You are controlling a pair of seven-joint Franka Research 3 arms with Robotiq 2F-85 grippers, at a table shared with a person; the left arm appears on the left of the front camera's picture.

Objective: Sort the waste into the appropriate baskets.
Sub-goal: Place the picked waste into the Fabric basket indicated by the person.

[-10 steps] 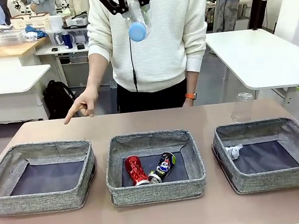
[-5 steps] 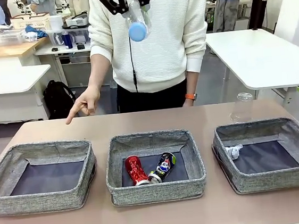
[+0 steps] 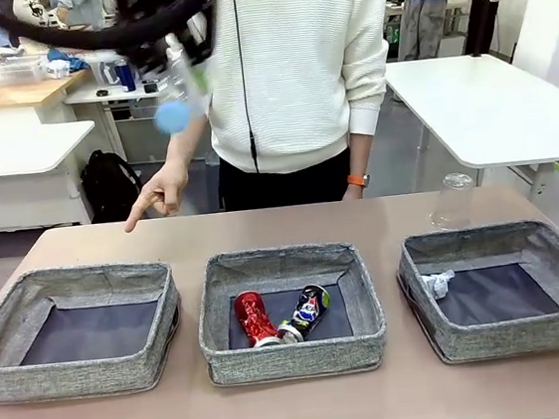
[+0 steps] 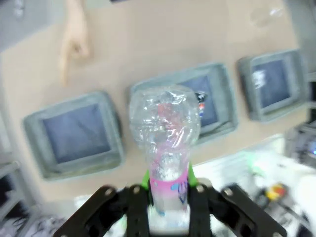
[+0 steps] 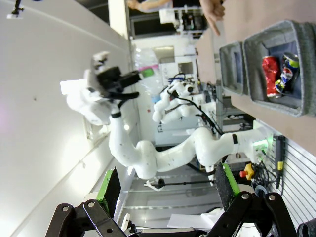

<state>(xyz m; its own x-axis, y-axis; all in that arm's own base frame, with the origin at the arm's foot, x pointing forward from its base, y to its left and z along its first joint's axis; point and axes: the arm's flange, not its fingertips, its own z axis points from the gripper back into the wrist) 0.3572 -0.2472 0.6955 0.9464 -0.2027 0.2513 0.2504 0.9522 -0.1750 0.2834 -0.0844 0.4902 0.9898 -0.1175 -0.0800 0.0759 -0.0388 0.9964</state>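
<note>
My left gripper (image 3: 182, 62) hangs high above the table, a little left of the middle, shut on a clear plastic bottle (image 3: 179, 92) whose blue cap points down. In the left wrist view the crumpled bottle (image 4: 165, 129) sticks out between the green pads of this gripper (image 4: 168, 186), above the three grey baskets. The middle basket (image 3: 294, 350) holds a crushed red can (image 3: 253, 318) and a dark can (image 3: 307, 311). A white paper wad (image 3: 436, 283) lies in the right basket (image 3: 513, 335). The left basket (image 3: 77, 376) is bare. My right gripper (image 5: 167, 190) stands open, high and off to the side.
A person stands at the far edge, one hand (image 3: 156, 196) pointing down at the table behind the left basket. A clear plastic cup stands upside down behind the right basket. Bare tabletop runs in front of the baskets.
My left arm has swung from the top middle of the view toward the left, carrying the bottle with it. The person's pointing hand has hardly moved.
</note>
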